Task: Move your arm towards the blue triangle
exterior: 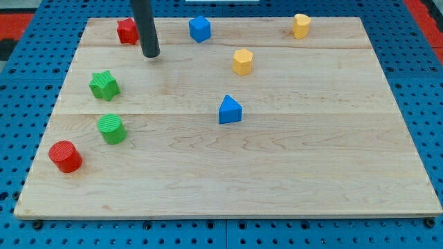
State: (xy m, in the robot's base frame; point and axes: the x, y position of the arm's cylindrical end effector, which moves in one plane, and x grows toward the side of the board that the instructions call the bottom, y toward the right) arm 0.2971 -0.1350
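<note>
The blue triangle [230, 111] lies near the middle of the wooden board [277, 173]. My tip [150, 54] is at the view's upper left, well up and to the left of the blue triangle. It stands just right of and below a red block [126, 31], partly hidden by the rod. The tip touches no block.
A blue cube [199, 29] sits at the top centre. A yellow hexagonal block [242, 61] is right of centre, a yellow heart-shaped block at top right. A green star [104, 85], a green cylinder [111, 129] and a red cylinder [66, 156] are at the left.
</note>
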